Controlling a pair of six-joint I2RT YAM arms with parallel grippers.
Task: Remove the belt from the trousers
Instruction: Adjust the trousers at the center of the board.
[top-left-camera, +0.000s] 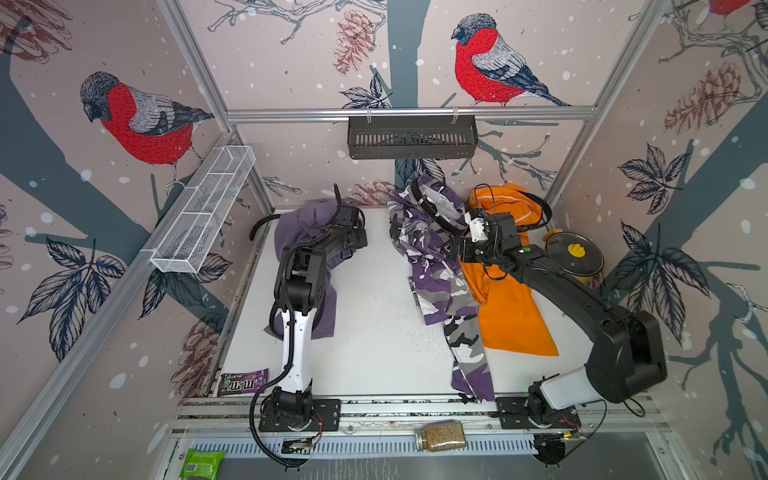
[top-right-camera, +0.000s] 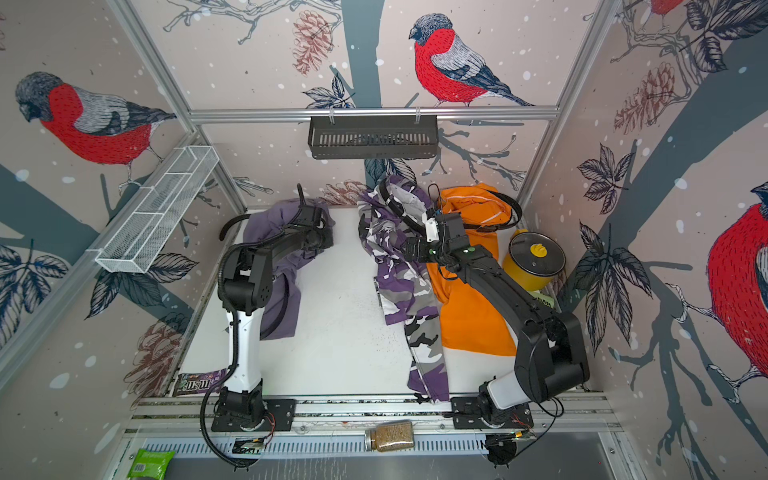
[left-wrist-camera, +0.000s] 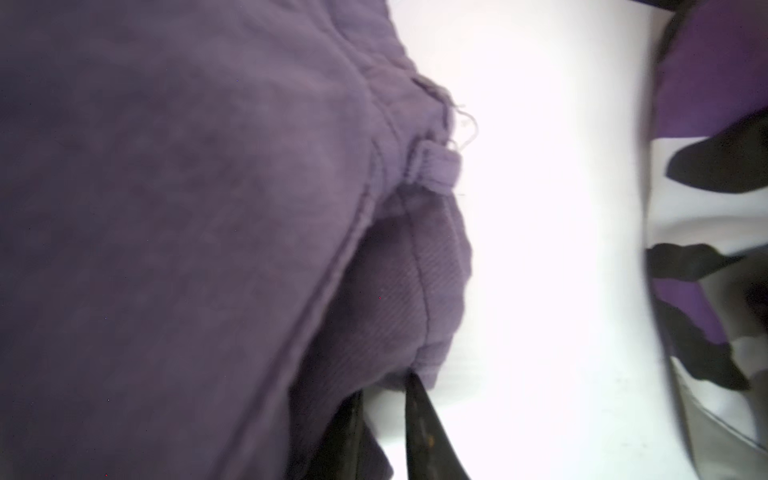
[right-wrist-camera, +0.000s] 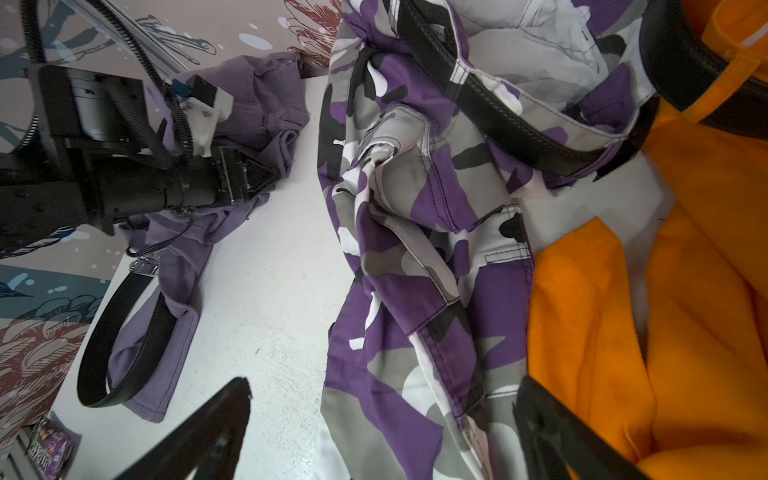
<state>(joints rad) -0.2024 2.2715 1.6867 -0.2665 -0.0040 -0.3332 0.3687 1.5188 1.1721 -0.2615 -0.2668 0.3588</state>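
Observation:
Three trousers lie on the white table: lilac, camouflage and orange. Each carries a black belt. The lilac pair's belt curls loose with its buckle showing. The camouflage pair's belt runs through its loops, and the orange pair's belt rings its waist. My left gripper sits at the lilac waistband's right edge, jaws nearly together and holding nothing. My right gripper hovers open above the camouflage trousers, holding nothing.
A yellow pot with a glass lid stands at the right wall beside the orange trousers. A candy bag lies at the front left corner. A jar and a green packet lie in front of the table. Wire baskets hang on the walls.

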